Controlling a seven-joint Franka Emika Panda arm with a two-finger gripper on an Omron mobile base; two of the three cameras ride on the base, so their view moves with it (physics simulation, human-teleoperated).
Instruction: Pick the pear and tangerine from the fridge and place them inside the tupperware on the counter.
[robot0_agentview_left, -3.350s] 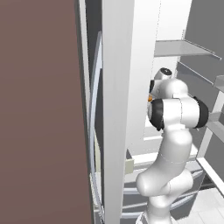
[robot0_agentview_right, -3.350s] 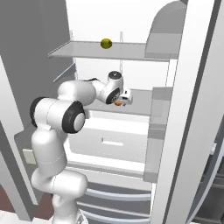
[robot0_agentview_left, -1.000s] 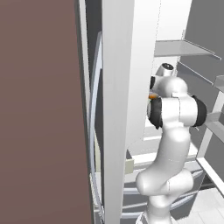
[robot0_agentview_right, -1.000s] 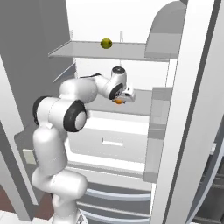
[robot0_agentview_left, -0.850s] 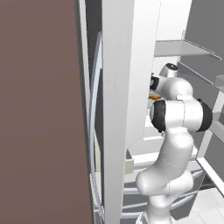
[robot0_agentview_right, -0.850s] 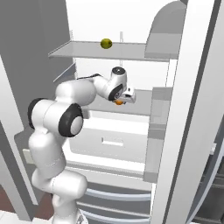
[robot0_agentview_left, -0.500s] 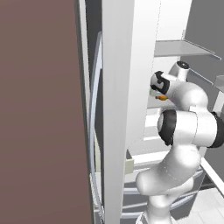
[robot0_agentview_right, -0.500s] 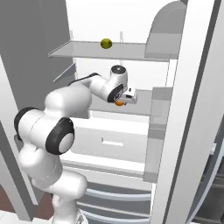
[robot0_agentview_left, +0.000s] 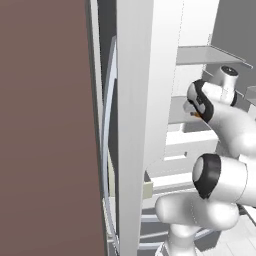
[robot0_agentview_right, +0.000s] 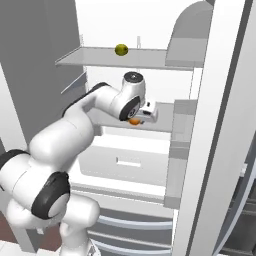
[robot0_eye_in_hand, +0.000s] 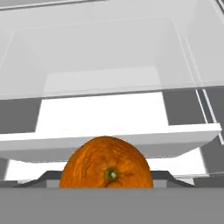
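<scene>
Pear (robot0_agentview_right: 121, 49) is sitting on the fridge's (robot0_agentview_right: 200, 60) upper shelf (robot0_agentview_right: 100, 56), at about eleven o'clock from our gripper (robot0_agentview_right: 136, 120) in the right base view. We are holding the gripper out in front of the middle shelf (robot0_agentview_right: 160, 124), its jaws pinching the tangerine (robot0_agentview_right: 134, 121). In the hand view we are seeing the tangerine (robot0_eye_in_hand: 106, 169) at six o'clock, stem end toward the camera, with a white drawer (robot0_eye_in_hand: 109, 127) lying beyond it at twelve o'clock.

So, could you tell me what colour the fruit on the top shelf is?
Yellow-green; right base view.
</scene>
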